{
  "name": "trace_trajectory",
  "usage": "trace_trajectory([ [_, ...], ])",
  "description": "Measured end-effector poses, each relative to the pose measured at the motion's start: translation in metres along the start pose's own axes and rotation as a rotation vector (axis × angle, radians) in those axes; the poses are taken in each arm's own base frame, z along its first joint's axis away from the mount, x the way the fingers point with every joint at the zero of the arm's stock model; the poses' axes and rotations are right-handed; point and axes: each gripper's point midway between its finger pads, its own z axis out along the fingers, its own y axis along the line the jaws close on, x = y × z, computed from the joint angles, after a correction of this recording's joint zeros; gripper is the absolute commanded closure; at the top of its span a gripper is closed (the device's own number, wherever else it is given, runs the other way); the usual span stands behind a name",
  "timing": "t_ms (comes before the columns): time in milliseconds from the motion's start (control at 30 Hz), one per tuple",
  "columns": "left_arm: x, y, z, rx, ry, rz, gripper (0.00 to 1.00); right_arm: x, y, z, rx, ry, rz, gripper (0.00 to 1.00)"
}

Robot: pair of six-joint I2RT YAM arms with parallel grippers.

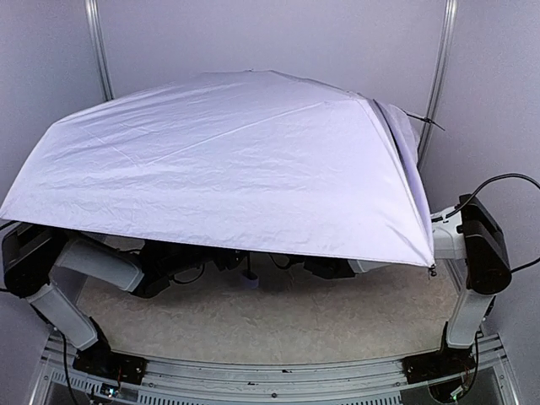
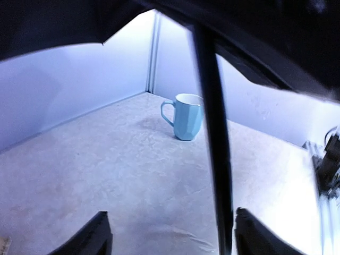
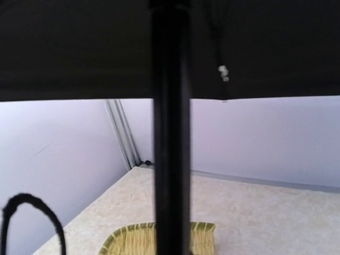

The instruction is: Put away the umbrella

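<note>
Lavender-white umbrella [image 1: 228, 152] stands fully open — we'd centre its black shaft [image 2: 212, 133] in the parted left claw [image 2: 171, 222] before clamping; right claw already grips it.

We see pale lavender-grey walls [image 1: 253, 34] closing in on three sides, slim metal uprights [image 1: 99, 51] standing against them near the back corners, and a speckled beige desk [image 1: 278, 325] under soft, even light, edged nearest us by an aluminium rail [image 1: 278, 371].

Lavender-white umbrella [image 1: 228, 160], blue mug [image 2: 187, 118], yellow tray [image 3: 133, 239]
</note>
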Motion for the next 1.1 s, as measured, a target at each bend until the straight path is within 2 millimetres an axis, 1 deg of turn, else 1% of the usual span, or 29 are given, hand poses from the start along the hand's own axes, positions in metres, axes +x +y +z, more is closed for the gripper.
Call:
trace_trajectory([
  [67,0.002,-0.002,0.009,0.009,0.007,-0.001,0.71,0.002,-0.003,-0.001,0.009,0.001,0.009,1.00],
  [133,0.006,-0.006,0.013,0.026,0.015,-0.006,0.90,0.004,-0.008,-0.001,0.024,0.003,0.009,1.00],
  [167,0.008,-0.010,0.014,0.035,0.020,-0.015,0.96,0.006,-0.009,-0.001,0.029,0.006,0.008,1.00],
  [200,0.009,-0.013,0.015,0.045,0.023,-0.026,1.00,0.007,-0.010,-0.002,0.031,0.008,0.006,1.00],
  [267,0.010,-0.014,0.015,0.049,0.027,-0.071,1.00,0.007,-0.012,-0.004,0.032,0.008,0.004,1.00],
  [300,0.010,-0.015,0.015,0.056,0.025,-0.083,1.00,0.006,-0.011,-0.006,0.023,0.009,0.002,0.93],
  [333,0.008,-0.017,0.015,0.066,0.019,-0.100,1.00,0.003,-0.010,-0.007,0.011,0.010,0.000,0.79],
  [367,0.005,-0.019,0.015,0.077,0.010,-0.113,1.00,0.001,-0.009,-0.007,-0.009,0.015,-0.008,0.56],
  [400,0.002,-0.022,0.014,0.093,0.000,-0.126,1.00,-0.003,-0.009,-0.006,-0.030,0.018,-0.015,0.38],
  [433,0.001,-0.024,0.014,0.104,-0.006,-0.146,1.00,-0.007,-0.006,-0.006,-0.068,0.025,-0.027,0.29],
  [467,0.000,-0.024,0.014,0.110,-0.007,-0.173,1.00,-0.013,-0.003,-0.007,-0.115,0.030,-0.030,0.22],
  [500,0.000,-0.025,0.013,0.116,-0.006,-0.198,1.00,-0.022,-0.001,-0.008,-0.165,0.029,-0.036,0.17],
  [533,0.001,-0.026,0.012,0.125,-0.005,-0.237,1.00,-0.032,0.000,-0.009,-0.221,0.026,-0.036,0.14],
  [600,0.002,-0.028,0.010,0.143,-0.006,-0.300,1.00,-0.054,-0.004,-0.010,-0.316,0.008,-0.021,0.09],
  [667,0.003,-0.033,0.007,0.169,-0.004,-0.369,1.00,-0.073,-0.013,-0.010,-0.403,-0.010,0.000,0.07],
  [733,0.005,-0.039,0.006,0.200,-0.001,-0.419,1.00,-0.085,-0.021,-0.010,-0.482,-0.021,0.037,0.07],
  [833,0.002,-0.051,0.006,0.244,-0.003,-0.455,1.00,-0.093,-0.030,-0.006,-0.575,-0.015,0.118,0.07],
  [967,-0.002,-0.073,0.004,0.313,-0.006,-0.457,1.00,-0.107,-0.021,0.004,-0.689,-0.028,0.228,0.11],
  [1100,-0.002,-0.089,0.005,0.365,0.000,-0.453,1.00,-0.122,-0.008,0.015,-0.795,-0.061,0.340,0.22],
])
